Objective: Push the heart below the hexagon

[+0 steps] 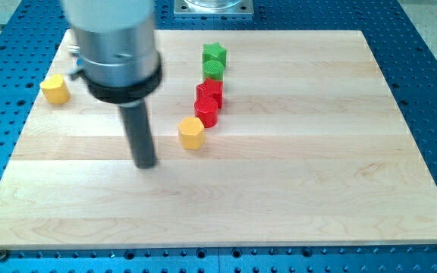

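Camera view: my tip (pixel 146 163) sits on the worktop (pixel 294 197), left of the yellow hexagon (pixel 191 133); no jaws, nothing held.

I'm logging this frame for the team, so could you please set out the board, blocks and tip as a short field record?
surface: wooden board on blue perforated table
my tip, left of the yellow hexagon, apart from it
yellow heart, near board's left edge
column from top: green star, green cylinder, red star, red cylinder
heart below hexagon: not yet
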Tool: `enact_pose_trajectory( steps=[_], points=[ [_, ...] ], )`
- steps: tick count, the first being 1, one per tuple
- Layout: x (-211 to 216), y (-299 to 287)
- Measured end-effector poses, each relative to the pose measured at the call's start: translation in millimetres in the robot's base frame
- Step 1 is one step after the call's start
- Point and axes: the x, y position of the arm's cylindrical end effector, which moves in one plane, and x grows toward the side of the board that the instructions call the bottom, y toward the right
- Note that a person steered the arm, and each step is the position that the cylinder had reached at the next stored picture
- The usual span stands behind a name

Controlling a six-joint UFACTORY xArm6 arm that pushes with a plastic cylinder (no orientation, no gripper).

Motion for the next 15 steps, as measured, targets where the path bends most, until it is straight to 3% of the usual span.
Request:
enact_pose_trajectory(
  steps=[1, 3, 4, 5, 6, 7, 8, 10, 11, 12, 14, 15],
  points=[
    [-26.5, 28.8],
    [-25.3, 66.3],
    [-19.8, 17.5],
    [-18.4, -105.6],
    [-101.6, -179.9],
    [-147.5, -187.3],
    [-139.7, -140.1],
    [13.0, -30.0],
    [13.7, -87.8],
    [47.4, -85.6],
    [52.0, 16.1],
    [41.3, 26.6]
  ],
)
